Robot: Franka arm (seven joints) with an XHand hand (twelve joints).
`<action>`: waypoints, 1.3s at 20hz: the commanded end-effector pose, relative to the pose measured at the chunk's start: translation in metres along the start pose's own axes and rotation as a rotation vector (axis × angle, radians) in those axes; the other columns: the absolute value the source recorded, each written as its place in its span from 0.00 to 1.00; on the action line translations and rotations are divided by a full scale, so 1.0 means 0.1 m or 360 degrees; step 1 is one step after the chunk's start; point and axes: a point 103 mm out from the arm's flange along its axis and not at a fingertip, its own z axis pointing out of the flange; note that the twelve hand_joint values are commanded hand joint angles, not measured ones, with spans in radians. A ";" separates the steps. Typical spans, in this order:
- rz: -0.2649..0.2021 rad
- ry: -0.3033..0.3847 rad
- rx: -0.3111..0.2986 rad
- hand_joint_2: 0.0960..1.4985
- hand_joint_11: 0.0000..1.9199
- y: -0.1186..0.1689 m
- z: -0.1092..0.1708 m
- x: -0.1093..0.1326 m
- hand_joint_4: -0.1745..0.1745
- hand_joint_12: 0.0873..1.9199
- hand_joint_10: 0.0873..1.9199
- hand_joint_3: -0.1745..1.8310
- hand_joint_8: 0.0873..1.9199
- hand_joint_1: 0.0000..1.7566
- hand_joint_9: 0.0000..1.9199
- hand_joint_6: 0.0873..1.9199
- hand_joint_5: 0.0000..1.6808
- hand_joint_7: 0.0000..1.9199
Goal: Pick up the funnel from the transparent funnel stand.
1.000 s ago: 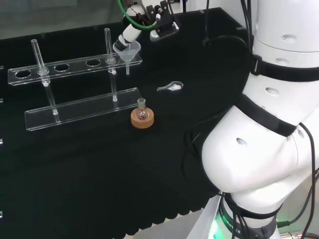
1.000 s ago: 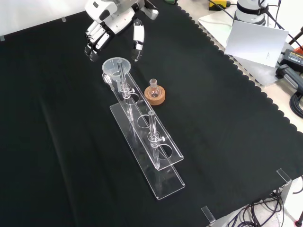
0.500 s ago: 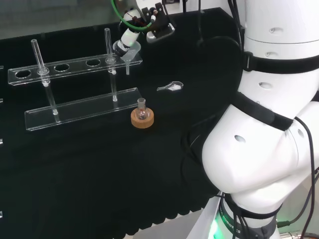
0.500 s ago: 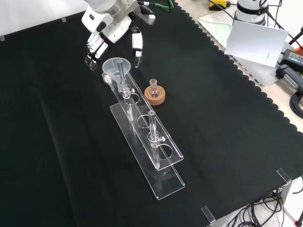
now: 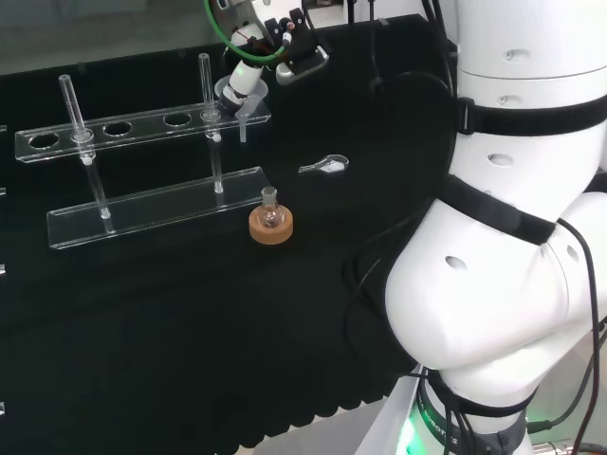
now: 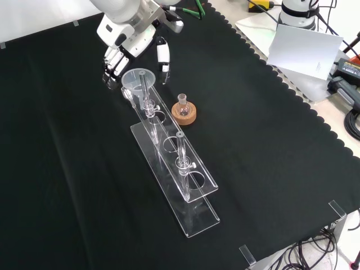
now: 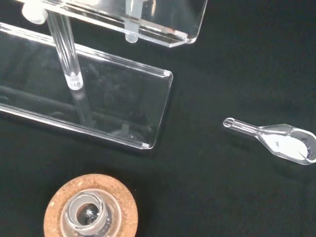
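A clear funnel [image 5: 246, 106] sits in the end hole of the transparent stand [image 5: 142, 124], its wide rim [image 6: 137, 79] facing up. My hand [image 6: 127, 37] hangs just behind and above it in the front view. The fingers [image 6: 112, 63] reach down on the left of the rim and the thumb [image 6: 164, 57] on the right, both fairly straight and not closed on it. In the head view the hand [image 5: 243, 76] overlaps the funnel's top. The wrist view looks down past the funnel's stem [image 7: 131, 29] to the stand's base plate [image 7: 106, 106].
A small round flask on a cork ring [image 5: 270, 225] [image 6: 184, 113] [image 7: 91, 213] stands beside the stand. A clear scoop holding white powder [image 5: 325, 165] [image 7: 284, 143] lies on the cloth nearby. Two upright clear rods [image 6: 180, 151] rise from the stand.
The hand has come down and closer to the funnel, so that fingers and thumb now flank its rim. The funnel and the stand have stayed in place.
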 end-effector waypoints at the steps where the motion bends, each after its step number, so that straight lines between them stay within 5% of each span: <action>1: 0.0026 -0.0020 0.0011 0.47 0.13 0.04 0.02 0.03 0.47 0.79 0.45 0.15 0.24 0.30 0.08 0.00 0.04 0.00; 4: 0.0035 0.0009 0.0002 0.47 0.13 0.05 0.06 -0.02 0.47 0.79 0.44 0.16 0.27 0.31 0.10 0.00 0.05 0.00; 7: 0.0059 -0.0017 0.0018 0.47 0.14 0.06 -0.03 0.30 0.47 0.79 0.44 0.16 0.30 0.32 0.11 0.00 0.06 0.00; 11: 0.0016 -0.0006 0.0018 0.47 0.14 0.08 0.11 -0.09 0.46 0.79 0.42 0.17 0.33 0.32 0.14 0.00 0.08 0.00; 12: 0.0002 -0.0071 0.0023 0.47 0.14 0.08 0.05 0.02 0.46 0.79 0.42 0.17 0.34 0.33 0.14 0.00 0.08 0.00; 16: 0.0037 -0.0042 0.0014 0.47 0.15 0.08 0.08 -0.03 0.45 0.79 0.40 0.18 0.35 0.33 0.16 0.00 0.09 0.01; 17: 0.0068 -0.0094 0.0020 0.47 0.15 0.08 0.01 0.20 0.45 0.79 0.39 0.18 0.36 0.33 0.17 0.00 0.09 0.01; 19: 0.0033 -0.0098 0.0021 0.47 0.15 0.07 -0.02 0.27 0.45 0.79 0.39 0.18 0.36 0.33 0.17 0.00 0.09 0.01; 22: 0.0015 -0.0061 0.0014 0.46 0.15 0.09 0.08 -0.02 0.44 0.79 0.36 0.19 0.36 0.34 0.23 0.00 0.12 0.05; 24: 0.0040 -0.0013 -0.0006 0.46 0.15 0.09 0.15 -0.07 0.43 0.78 0.33 0.21 0.36 0.35 0.27 0.00 0.16 0.09; 26: -0.0022 -0.0050 -0.0021 0.45 0.16 0.11 0.17 -0.04 0.42 0.78 0.31 0.22 0.36 0.36 0.32 0.00 0.20 0.12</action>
